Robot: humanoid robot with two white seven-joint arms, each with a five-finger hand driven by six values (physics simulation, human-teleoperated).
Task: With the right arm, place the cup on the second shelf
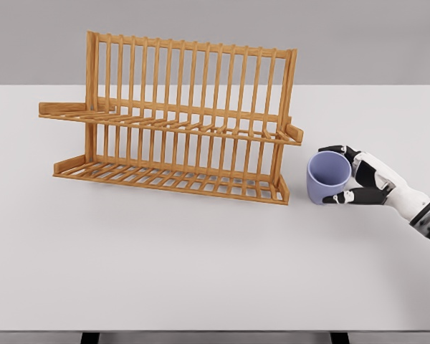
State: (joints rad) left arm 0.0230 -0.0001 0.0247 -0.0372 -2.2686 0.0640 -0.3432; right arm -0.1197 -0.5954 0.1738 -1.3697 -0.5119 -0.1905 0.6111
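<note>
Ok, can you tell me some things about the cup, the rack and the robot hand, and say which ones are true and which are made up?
1. The cup is purple. True.
2. The cup sits on the rack's upper shelf. False: it is on the table, to the right of the rack.
3. The right hand has its fingers around the cup. True.
4. The rack is made of shiny metal. False: it looks wooden.
5. Plates fill the lower shelf. False: both shelves hold nothing.
6. The rack has two shelves. True.
</note>
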